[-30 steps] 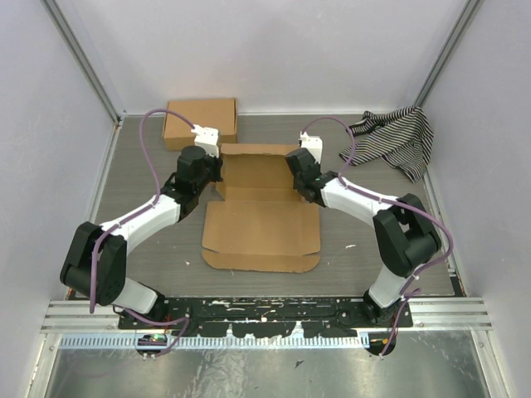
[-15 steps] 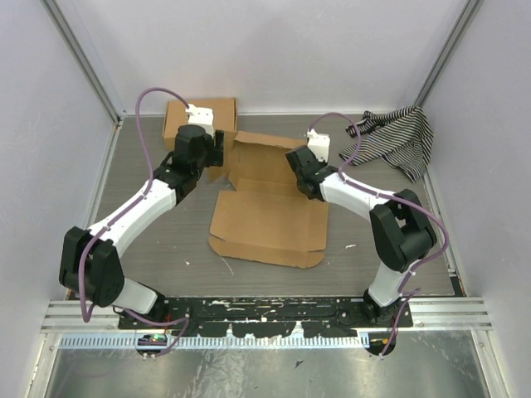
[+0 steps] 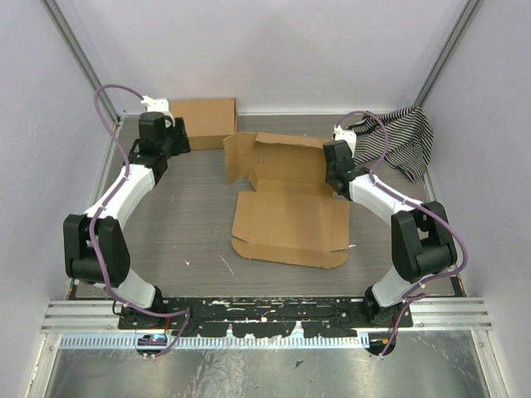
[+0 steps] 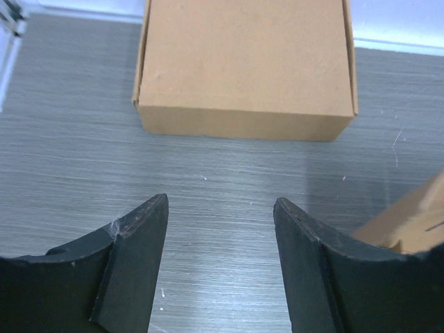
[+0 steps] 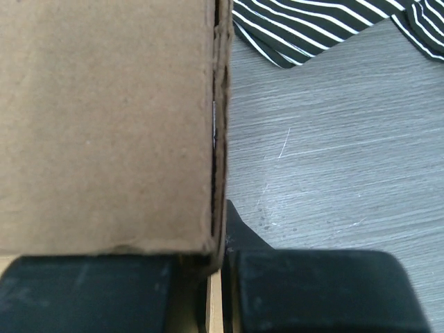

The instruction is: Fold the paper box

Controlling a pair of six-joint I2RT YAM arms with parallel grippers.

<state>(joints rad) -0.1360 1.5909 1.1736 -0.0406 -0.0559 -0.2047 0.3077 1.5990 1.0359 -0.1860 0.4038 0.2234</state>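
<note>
The paper box (image 3: 288,225) is brown cardboard lying partly folded mid-table, its front panel flat and its back walls (image 3: 286,162) raised. My right gripper (image 3: 333,170) is shut on the box's right side wall. The right wrist view shows that wall (image 5: 104,125) pinched at its edge in the right gripper (image 5: 220,260). My left gripper (image 3: 174,138) stands open at the back left, away from the box and holding nothing. In the left wrist view the left gripper (image 4: 220,208) spans bare table, and a corner of the paper box (image 4: 416,222) shows at the right.
A closed, finished cardboard box (image 3: 203,121) sits at the back left, right in front of the left gripper (image 4: 246,66). A black-and-white striped cloth (image 3: 394,137) lies at the back right (image 5: 326,21). White walls enclose the table on three sides.
My left gripper opened, let go of the box's left flap and swung away to the back left. The right gripper dragged the paper box to the right, still shut on its wall.
</note>
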